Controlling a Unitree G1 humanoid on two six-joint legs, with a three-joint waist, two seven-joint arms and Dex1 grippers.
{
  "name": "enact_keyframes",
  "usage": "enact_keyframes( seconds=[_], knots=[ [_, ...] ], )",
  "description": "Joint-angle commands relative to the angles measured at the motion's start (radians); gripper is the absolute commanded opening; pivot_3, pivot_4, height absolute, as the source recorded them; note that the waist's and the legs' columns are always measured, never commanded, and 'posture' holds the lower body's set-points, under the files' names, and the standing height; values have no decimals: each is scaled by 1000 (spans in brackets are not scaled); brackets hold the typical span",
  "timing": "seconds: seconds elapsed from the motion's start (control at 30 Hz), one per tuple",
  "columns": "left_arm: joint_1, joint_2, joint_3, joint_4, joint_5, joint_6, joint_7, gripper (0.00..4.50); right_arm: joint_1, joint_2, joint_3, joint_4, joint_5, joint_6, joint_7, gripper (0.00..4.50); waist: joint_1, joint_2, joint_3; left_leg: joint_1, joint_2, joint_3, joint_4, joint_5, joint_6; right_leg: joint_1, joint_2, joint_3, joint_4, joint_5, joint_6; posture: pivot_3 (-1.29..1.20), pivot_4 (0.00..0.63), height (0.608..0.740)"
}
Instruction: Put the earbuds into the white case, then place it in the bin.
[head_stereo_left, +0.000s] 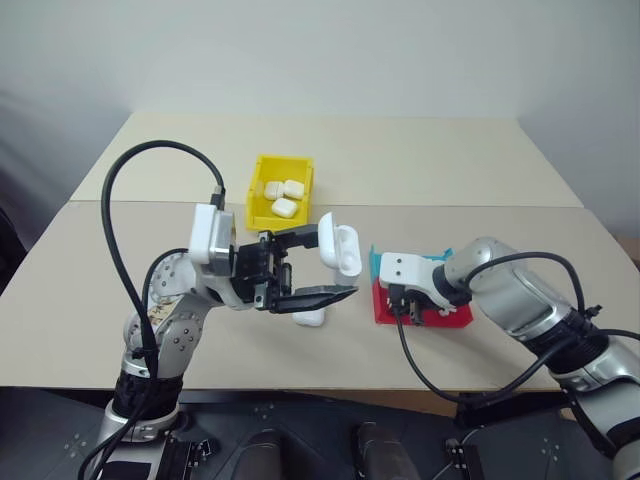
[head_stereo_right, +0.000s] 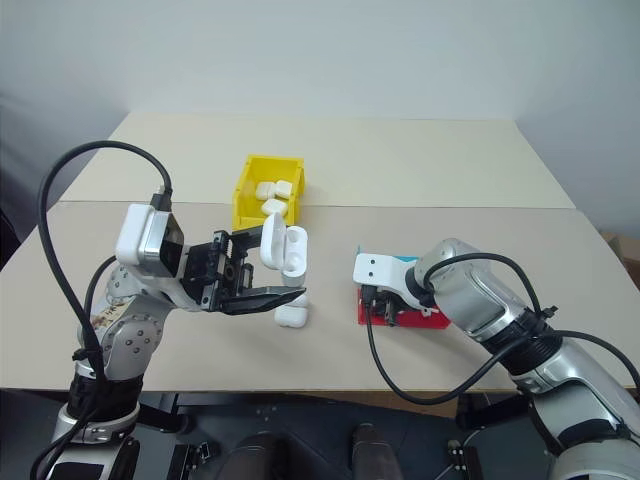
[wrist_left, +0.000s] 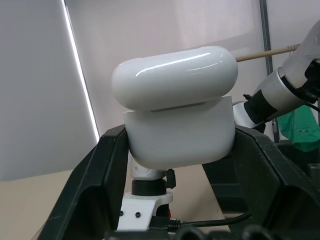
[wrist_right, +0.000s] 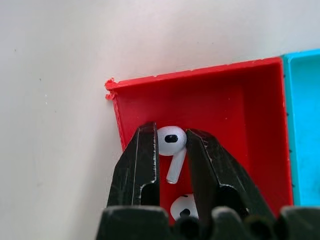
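My left gripper (head_stereo_left: 335, 266) is raised above the table, shut on the white case (head_stereo_left: 343, 250), whose lid (wrist_left: 175, 75) is flipped open. A second white case (head_stereo_left: 311, 318) lies on the table just below it. To the right, my right gripper (wrist_right: 171, 134) reaches down into the red tray (wrist_right: 225, 100), and its fingers pinch the head of one earbud (wrist_right: 171, 141) from both sides. Another earbud (wrist_right: 182, 207) lies in the tray closer to the wrist. The yellow bin (head_stereo_left: 258, 166) stands behind the left gripper and holds three white cases (head_stereo_left: 284, 207).
A teal tray (wrist_right: 305, 125) adjoins the red tray on its far side. A black cable (head_stereo_left: 120, 230) loops high over my left arm. Beyond the bin, a second beige table (head_stereo_left: 400, 150) butts against the near table.
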Motion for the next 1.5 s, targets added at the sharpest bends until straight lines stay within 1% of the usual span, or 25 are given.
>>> enact_keyframes(
  seconds=[0.03, 0.1, 0.2, 0.23, 0.3, 0.37, 0.43, 0.5, 0.57, 0.73, 0.8, 0.97, 1.1, 1.23, 1.5],
  knots=[
    [-47, -10, -8, -4, -36, 8, -10, 2845, 39, -30, -163, -118, 86, 96, -10, 640, 5, 0, 0, 0, 0, 0, 0, 0, 0, 0, 0, 0, 0, 0, 0, 0, 150, 740],
    [-65, -15, -11, 13, -41, 5, -27, 2845, 70, -36, -270, -186, 142, 164, -29, 640, 4, 0, 0, -2, 0, -1, 0, 0, 0, -1, 0, -1, -1, 0, 0, 0, 150, 740],
    [-81, -37, -16, 31, -52, 9, -19, 2845, 121, 1, -528, -300, 276, 281, -51, 640, 4, 0, 0, -3, 0, -2, 0, 0, 0, -1, 0, -1, -2, 0, 0, 0, 150, 740],
    [-86, -48, -19, 32, -55, 13, -9, 2845, 139, 36, -649, -343, 332, 308, -60, 640, 4, 0, 0, -3, 0, -2, 0, 0, 0, -1, 0, -1, -2, 0, 0, 0, 150, 740],
    [-96, -63, -20, 37, -62, 21, 6, 2845, 159, 111, -837, -413, 421, 345, -91, 640, 3, 0, 0, -3, 0, -3, 0, 0, 0, 0, 0, -2, -2, 0, 0, 0, 150, 740],
    [-113, -81, -22, 43, -70, 36, 28, 2845, 164, 207, -1000, -476, 502, 353, -149, 640, 2, 0, 0, -3, 0, -4, 0, 0, 0, 0, 0, -3, -2, 0, 0, 0, 150, 740],
    [-130, -97, -22, 49, -77, 56, 51, 2845, 153, 305, -1124, -521, 591, 338, -216, 640, 2, 0, 0, -2, 0, -5, 0, 0, 0, 0, 0, -3, -1, 0, 0, 0, 150, 740],
    [-144, -107, -23, 53, -82, 75, 70, 2845, 120, 388, -1197, -549, 673, 343, -296, 640, 0, 0, 0, -1, 0, -5, 0, 0, 0, 2, 0, -3, -1, 0, 0, 0, 150, 740],
    [-155, -127, -29, 53, -80, 91, 106, 2845, 79, 437, -1222, -568, 750, 353, -369, 640, -5, 1, 0, 0, 0, -5, 0, 0, 0, 2, 0, -1, 0, 0, 0, 0, 150, 740],
    [-158, -148, -44, 36, -74, 108, 138, 2845, 22, 519, -1203, -598, 973, 342, -517, 640, -8, 1, 0, 1, 0, -6, 0, 0, 0, 2, 1, -1, 1, 0, 0, 0, 150, 740],
    [-156, -148, -47, 32, -76, 113, 138, 2845, 24, 521, -1172, -610, 1047, 336, -568, 640, -8, 1, 0, 0, 0, -6, -1, 0, 0, 2, 1, -1, 0, 0, 0, 0, 150, 740],
    [-150, -134, -53, 39, -67, 111, 118, 2845, 56, 487, -1111, -605, 1210, 289, -674, 640, -7, 1, 0, -1, 0, -6, -1, 0, 0, 1, 0, -1, -1, 0, 0, 0, 150, 740],
    [-153, -131, -54, 47, -62, 103, 106, 2845, 90, 438, -1057, -600, 1265, 234, -721, 640, -6, 1, 0, -1, 0, -6, -1, 0, 0, 1, 0, -1, -2, 0, 0, 0, 150, 740],
    [-156, -134, -55, 52, -57, 98, 103, 2845, 104, 382, -1011, -580, 1288, 178, -747, 640, -8, 1, 0, -1, 0, -6, -1, 0, 0, 1, 0, -1, -2, 0, 0, 0, 150, 740],
    [-146, -128, -63, 47, -48, 100, 91, 2845, 103, 342, -952, -538, 1299, 31, -751, 640, -8, 1, 0, -1, 0, -6, -2, 0, 0, 1, 0, -1, -2, 0, 0, 0, 150, 740]
  ],
)
